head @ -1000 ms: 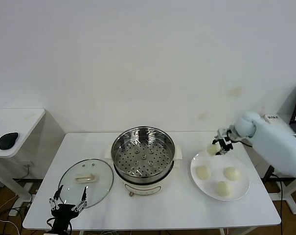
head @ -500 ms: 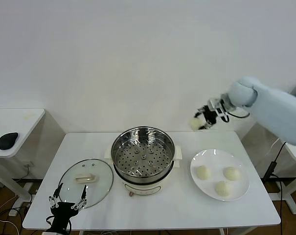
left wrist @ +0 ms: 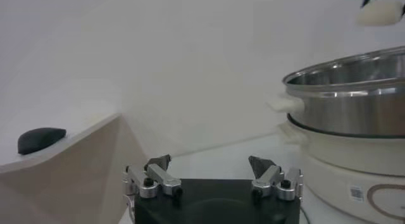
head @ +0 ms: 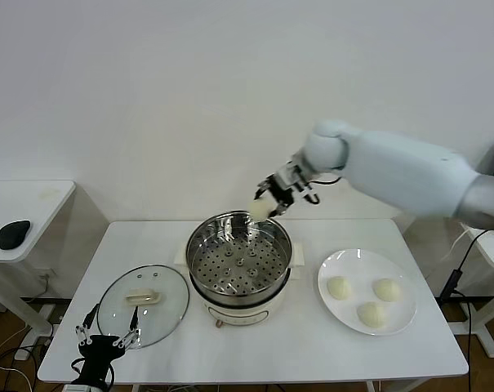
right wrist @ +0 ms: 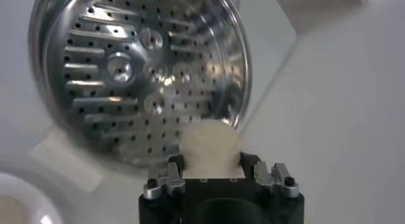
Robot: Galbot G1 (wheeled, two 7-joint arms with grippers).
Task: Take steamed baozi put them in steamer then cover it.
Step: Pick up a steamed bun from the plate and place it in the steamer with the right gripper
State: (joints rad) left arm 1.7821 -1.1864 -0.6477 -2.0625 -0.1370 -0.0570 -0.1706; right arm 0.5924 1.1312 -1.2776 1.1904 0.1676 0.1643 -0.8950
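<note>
Above the far rim of the round shiny steel steamer (head: 239,260), one small cream-white steamed bun (head: 259,210) hangs in the air, clamped between the fingers of the right gripper (head: 273,196). The right wrist view shows that bun (right wrist: 209,146) pinched between the two fingers, with the steamer's perforated steel tray (right wrist: 140,70) below it and bare of buns. The steamer stands on its cream-white electric base (head: 237,308) at the middle of the white desk (head: 300,347).

Three more cream-white round buns (head: 339,287) (head: 386,289) (head: 370,314) lie on a flat white plate (head: 395,321) near the right edge of the desk, well apart from the steamer.

The round clear glass lid with a steel rim and cream-white bar handle (head: 143,298) lies flat on the desk just left of the steamer, toward the near left corner.

The left gripper (head: 102,343) hovers at the near left corner of the desk, just in front of the lid, its fingers spread apart and holding nothing. Its wrist view shows those fingers (left wrist: 154,177) apart, with the steamer's side (left wrist: 349,105) beyond.

A dark oval object (head: 14,233) sits on a separate white side table (head: 42,200) to the left.
</note>
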